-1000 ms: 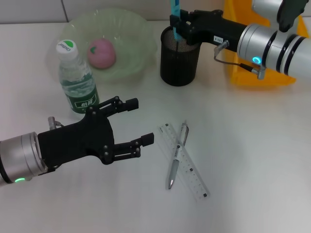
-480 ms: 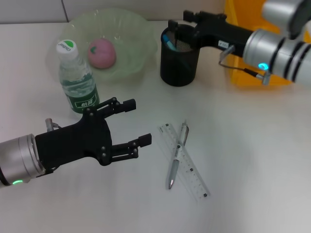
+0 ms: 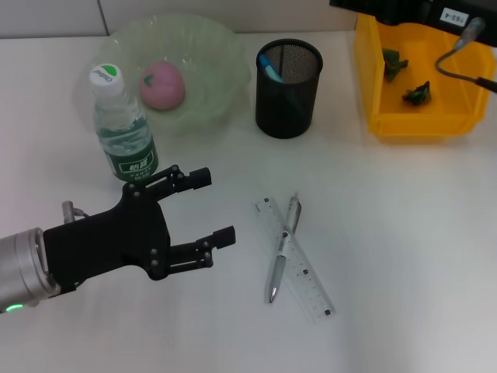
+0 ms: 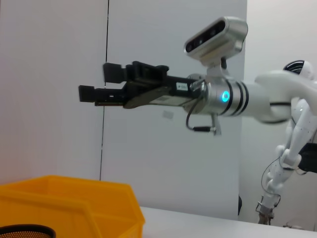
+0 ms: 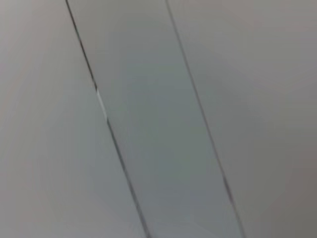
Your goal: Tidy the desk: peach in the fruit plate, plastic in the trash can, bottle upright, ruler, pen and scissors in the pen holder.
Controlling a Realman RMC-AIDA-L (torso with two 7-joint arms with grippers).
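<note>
Peach (image 3: 161,85) in fruit plate (image 3: 213,54), bottle (image 3: 123,133) before it, pen holder (image 3: 288,89) right, trash can (image 3: 374,70) farther right

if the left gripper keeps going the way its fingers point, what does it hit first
Probably the pen, lying crossed over the ruler. The open left gripper points toward them across bare desk, though its height above the desk is unclear.

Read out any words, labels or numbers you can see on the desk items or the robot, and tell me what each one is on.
None can be read for certain.
Bottle: white characters on the green label, too small to read.
Bottle cap: a green mark, no legible word.
Ruler: black scale markings, numbers too small to read.
Right arm: a small white sticker with dark digits, blurred.
Right gripper, in the left wrist view: a tiny white sticker, unreadable.
</note>
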